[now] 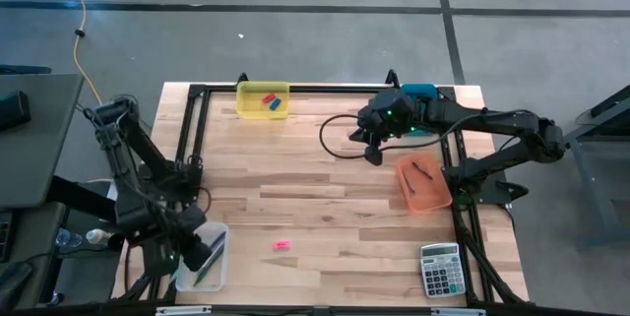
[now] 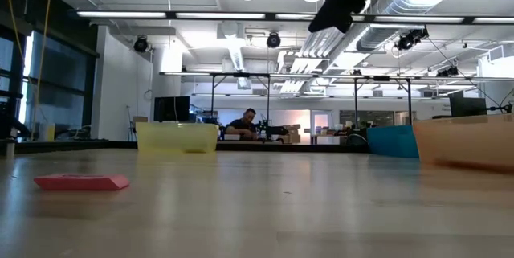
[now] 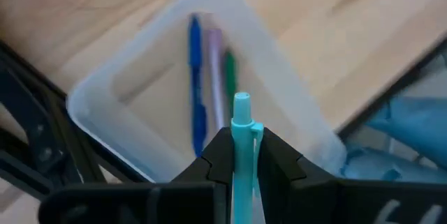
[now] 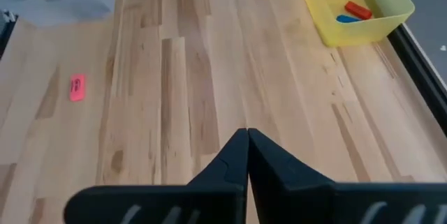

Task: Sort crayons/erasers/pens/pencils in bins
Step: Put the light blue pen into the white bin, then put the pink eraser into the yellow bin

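My left gripper (image 3: 241, 139) hangs over the clear bin (image 3: 119, 88) at the table's near left corner, shut on a teal pen (image 3: 242, 112). In that bin lie a blue, a pale pink and a green pen (image 3: 198, 91). My right gripper (image 4: 246, 135) is shut on nothing, high above the table's far middle (image 1: 373, 156). A pink eraser (image 1: 283, 245) lies flat on the table near the front. The yellow bin (image 1: 263, 99) holds a red and a blue eraser. The orange bin (image 1: 423, 183) holds dark sticks. The teal bin (image 1: 421, 92) is partly under the right arm. My left gripper pinches the teal pen's barrel (image 3: 242, 151) between its two fingers. The pen lies along the fingers, and one end (image 3: 242, 100) sticks out past their tips. The fingers point steeply down. The pen is lifted clear, above the clear bin.
A grey calculator (image 1: 440, 270) lies at the near right corner. A black frame (image 1: 192, 129) runs along the table's edges. A dark cable (image 1: 335, 134) loops in the air by the right gripper. The table's middle is bare wood.
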